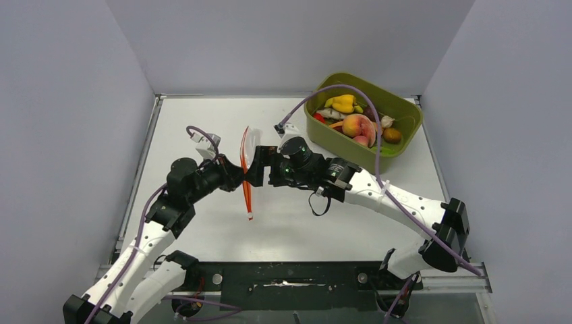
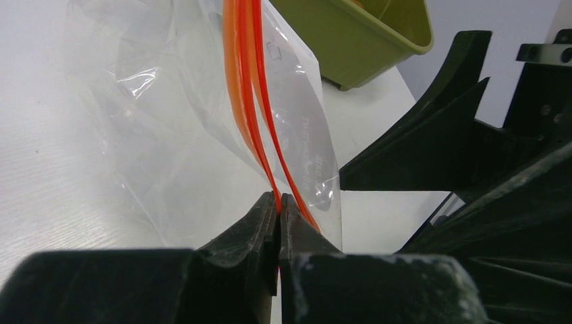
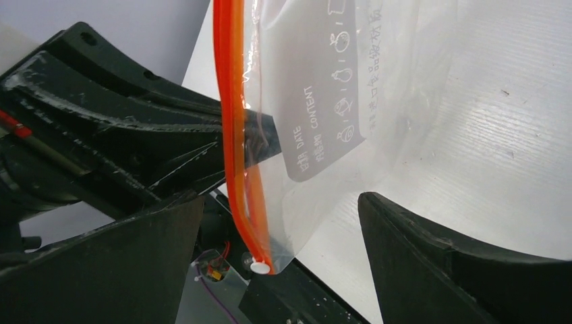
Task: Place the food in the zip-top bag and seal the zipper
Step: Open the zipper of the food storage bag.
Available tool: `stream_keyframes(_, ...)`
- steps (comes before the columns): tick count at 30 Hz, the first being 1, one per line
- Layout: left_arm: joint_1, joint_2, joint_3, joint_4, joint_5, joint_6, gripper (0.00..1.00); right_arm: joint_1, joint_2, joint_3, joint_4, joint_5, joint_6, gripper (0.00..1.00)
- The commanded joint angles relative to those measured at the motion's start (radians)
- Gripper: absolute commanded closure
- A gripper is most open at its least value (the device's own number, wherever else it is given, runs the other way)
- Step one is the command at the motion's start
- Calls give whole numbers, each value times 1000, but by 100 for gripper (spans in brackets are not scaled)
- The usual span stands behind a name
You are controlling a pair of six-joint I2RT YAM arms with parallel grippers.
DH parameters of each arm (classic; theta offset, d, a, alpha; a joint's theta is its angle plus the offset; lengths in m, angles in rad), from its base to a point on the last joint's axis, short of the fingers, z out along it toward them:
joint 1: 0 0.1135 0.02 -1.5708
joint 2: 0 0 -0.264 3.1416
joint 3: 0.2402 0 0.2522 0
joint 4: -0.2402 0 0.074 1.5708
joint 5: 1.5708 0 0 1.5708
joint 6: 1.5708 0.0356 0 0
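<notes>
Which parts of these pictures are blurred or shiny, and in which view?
Left wrist view: the left gripper is blurred; the bag shows white glare. Right wrist view: the right gripper is soft, the bag's print sharp. Top view: even light.

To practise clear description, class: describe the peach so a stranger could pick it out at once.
Find the olive-green tub at the table's far right corner. Inside, the peach sits on the near side of the yellow pepper. It is the largest round piece, blushed orange-pink.
</notes>
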Motion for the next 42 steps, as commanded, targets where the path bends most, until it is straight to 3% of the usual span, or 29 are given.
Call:
stream_keyframes(1,-6,-17,64,65,-6,-47,100,9,35,65,30,36,-34,12)
stream_keyframes(7,-9,-12,65,41,-16,-76,100,12,76,82,-8,49,-63,17)
stream_keyframes(12,-9,1,84,1,-35,-67,100,10,68,75,-93,173,-86,41)
stream_keyframes(18,-10,38,143,-91,-51,0,100,-14,15,-17,-85,283,-77,61)
stream_keyframes(28,-10,73,167,-143,-9,23,100,-89,13,-75,-52,275,-76,84)
stream_keyframes(30,-10,94,166,-146,-14,27,100,-97,3,-83,2,236,-91,83)
stream_keyframes(34,-10,159,197,-166,8,57,100,-87,18,-27,69,67,-119,66)
stream_keyframes(39,-10,199,216,-135,23,36,100,-60,90,71,26,152,-125,39)
stream_keyframes(42,-10,209,225,-140,20,24,100,-62,146,131,-49,220,-177,33)
